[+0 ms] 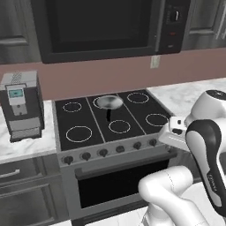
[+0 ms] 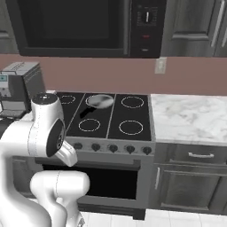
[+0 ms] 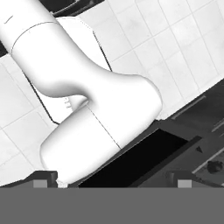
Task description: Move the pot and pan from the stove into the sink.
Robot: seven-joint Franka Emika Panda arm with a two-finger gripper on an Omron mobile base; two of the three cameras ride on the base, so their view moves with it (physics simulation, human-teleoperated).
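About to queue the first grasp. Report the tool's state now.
Tool: open, jaws spread wide, holding nothing. It points down at the floor tiles in front of the oven, away from the pan on the stove.

I see the pan (image 1: 109, 102) on the stove's (image 1: 132, 121) rear middle burner, its dark handle pointing toward the knobs (image 1: 103, 152). A coffee machine (image 1: 20, 105) stands on the counter (image 1: 20, 148) left of the stove; a microwave (image 1: 103, 26) hangs above.

The pan (image 1: 109, 102) sits on the stove (image 1: 84, 132), upper middle of the frame. A coffee machine (image 1: 20, 106) stands on the counter (image 1: 22, 148) at frame left.
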